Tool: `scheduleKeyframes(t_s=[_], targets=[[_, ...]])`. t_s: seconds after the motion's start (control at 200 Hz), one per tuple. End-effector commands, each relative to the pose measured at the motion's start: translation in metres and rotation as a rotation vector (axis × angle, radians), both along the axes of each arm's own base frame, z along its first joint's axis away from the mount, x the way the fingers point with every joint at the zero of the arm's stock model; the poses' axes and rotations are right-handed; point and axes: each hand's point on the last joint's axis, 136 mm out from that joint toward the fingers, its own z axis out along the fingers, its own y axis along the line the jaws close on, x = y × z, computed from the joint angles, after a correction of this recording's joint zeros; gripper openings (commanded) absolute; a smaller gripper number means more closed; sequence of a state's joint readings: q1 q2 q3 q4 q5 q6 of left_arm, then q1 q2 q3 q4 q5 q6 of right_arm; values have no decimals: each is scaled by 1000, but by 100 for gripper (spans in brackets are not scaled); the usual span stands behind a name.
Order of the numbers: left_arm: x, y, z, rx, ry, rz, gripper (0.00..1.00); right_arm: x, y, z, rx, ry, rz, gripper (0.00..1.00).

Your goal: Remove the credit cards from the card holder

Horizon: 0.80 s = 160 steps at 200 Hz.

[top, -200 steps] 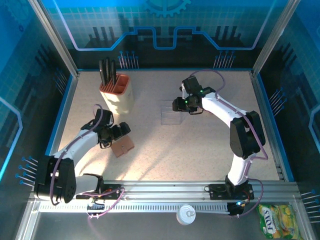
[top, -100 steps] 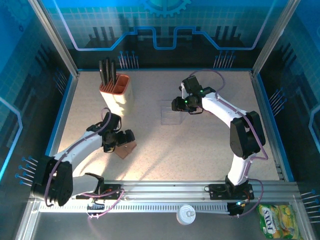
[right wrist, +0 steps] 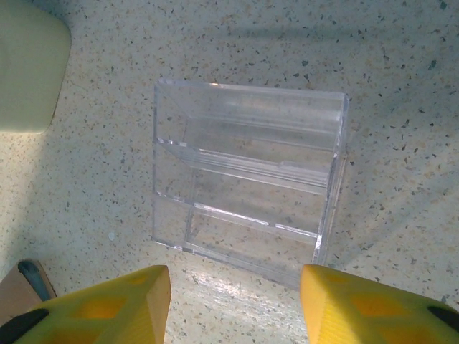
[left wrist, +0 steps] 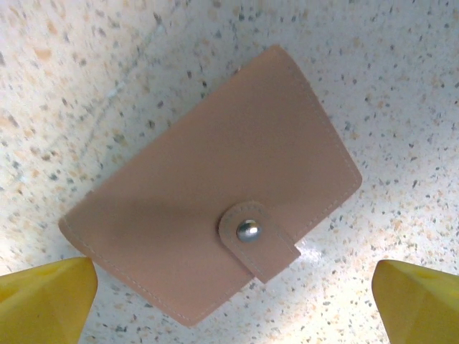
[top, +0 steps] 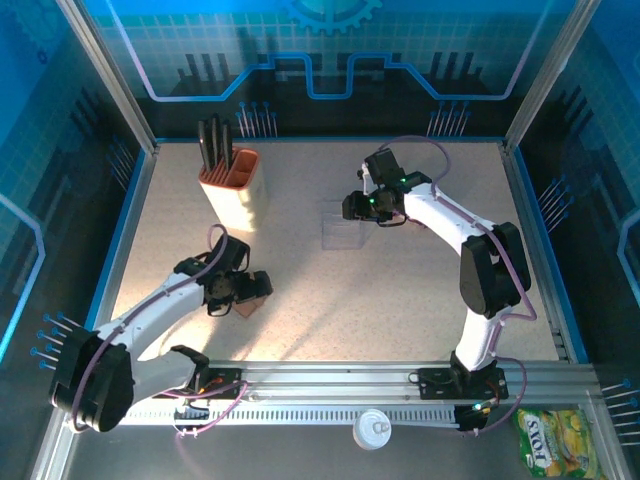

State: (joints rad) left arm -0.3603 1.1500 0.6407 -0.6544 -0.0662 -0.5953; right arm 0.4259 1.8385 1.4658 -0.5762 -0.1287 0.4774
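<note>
Evidently nothing is done yet: the flat tan leather card holder [left wrist: 215, 193] is left snapped shut just nearside of the orange-and-cream knife block [top: 234, 188], so the credit cards are judged all left to extract. The left gripper [left wrist: 233, 308] is spread wide over it. The right gripper [right wrist: 237, 301] is held apart, empty, right of the block.

I see a speckled beige table [top: 400, 300] carrying three things. The orange-and-cream knife block [top: 235, 192] stands at ten o'clock. A clear plastic case [top: 340, 230] sits just off centre, toward twelve. The brown card holder [left wrist: 215, 193] lies flat at eight o'clock, closed, its snap tab [left wrist: 248, 230] fastened.
</note>
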Motion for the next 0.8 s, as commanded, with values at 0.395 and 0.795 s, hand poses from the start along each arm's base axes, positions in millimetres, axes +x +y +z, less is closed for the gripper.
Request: scheduleKeyframes(t_s=[0.395,0.795], targets=[[27,-11,-20,37,99,-133,99,-2,-9,9,-34,-13,-8,52],[0,-35,-21,-131,142,-100,99,1,-1,0,-11,8,3,53]])
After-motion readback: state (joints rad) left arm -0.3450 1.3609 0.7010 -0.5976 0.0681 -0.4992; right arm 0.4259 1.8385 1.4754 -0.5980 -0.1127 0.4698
